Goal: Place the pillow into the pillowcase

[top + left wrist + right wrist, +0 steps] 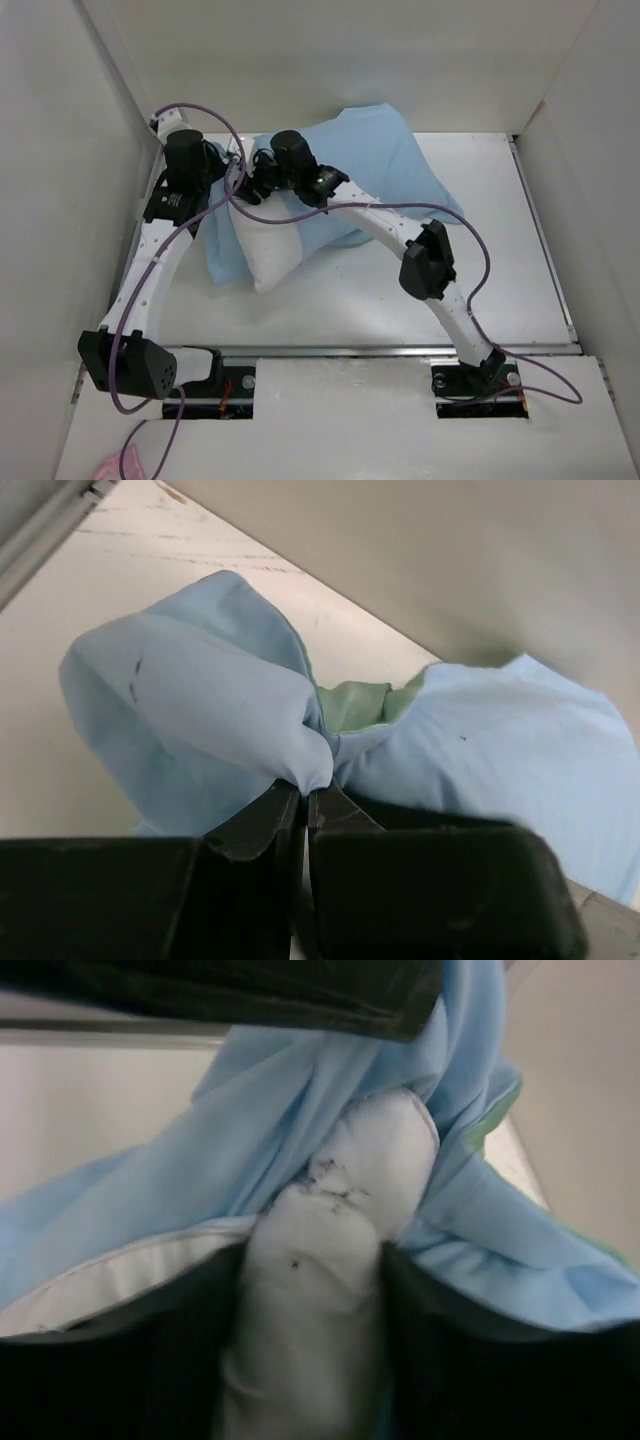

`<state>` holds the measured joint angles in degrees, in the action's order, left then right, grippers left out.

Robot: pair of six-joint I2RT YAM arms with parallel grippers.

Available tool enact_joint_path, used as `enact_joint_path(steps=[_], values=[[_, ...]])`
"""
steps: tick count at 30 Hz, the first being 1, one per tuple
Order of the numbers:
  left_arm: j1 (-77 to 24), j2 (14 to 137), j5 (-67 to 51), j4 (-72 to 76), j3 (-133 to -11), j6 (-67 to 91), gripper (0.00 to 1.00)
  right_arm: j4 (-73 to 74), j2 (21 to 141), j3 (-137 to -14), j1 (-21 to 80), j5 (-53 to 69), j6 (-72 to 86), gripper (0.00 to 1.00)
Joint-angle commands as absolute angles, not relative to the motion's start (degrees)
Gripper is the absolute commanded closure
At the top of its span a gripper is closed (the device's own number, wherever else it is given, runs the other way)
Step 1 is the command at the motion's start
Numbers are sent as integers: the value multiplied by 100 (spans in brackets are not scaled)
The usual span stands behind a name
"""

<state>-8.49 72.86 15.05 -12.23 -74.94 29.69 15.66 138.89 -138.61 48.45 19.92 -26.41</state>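
1. The pillowcase (375,160) lies bunched on the table (400,300), toward the back and left of centre, with its light blue side up.
2. The pillow (270,255) is partly inside it. Its white near end sticks out of the blue cloth toward the arm bases, and the rest is covered.
3. The left gripper (305,792) is clenched on a fold of the pillowcase. Its jaws are almost together with blue cloth pinched between them, and a patch of the cloth's green side shows just beyond the pinch.
4. The right gripper (312,1260) is opening around a corner of the pillow. White fabric with small dark specks lies between its fingers (430,1340), and blue cloth hangs around and over that corner.
5. From above, the two grippers sit close together at the left edge of the pillowcase, just behind the exposed part of the pillow, with one arm arching in from each side.
6. A purple cable (200,215) loops along the left arm.
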Motion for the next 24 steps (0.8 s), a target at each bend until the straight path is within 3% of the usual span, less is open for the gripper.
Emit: enact_joint_path(steps=[1, 2, 5, 13, 18, 24], values=[[-1318, 6451, 606, -281, -7585, 2803, 100, 2007, 13213, -12757, 4368, 2500, -1117, 23], [-1318, 6451, 606, -281, -7585, 2804, 100, 1708, 12914, -12414, 4290, 3262, -1116, 22], [-1318, 6451, 606, -229, -7436, 2804, 100, 933, 12034, -11638, 4289, 3690, -1116, 19], [-1318, 6337, 413, -229, -7137, 2979, 100, 589, 11760, -12059, 4289, 3130, -554, 18], [-1371, 6206, 229, -229, -6856, 3041, 100, 194, 11812, -12251, 4289, 3620, -317, 17], [-1371, 6039, 229, -229, -6794, 3103, 100, 0, 12312, -12866, 4289, 4087, -44, 35]])
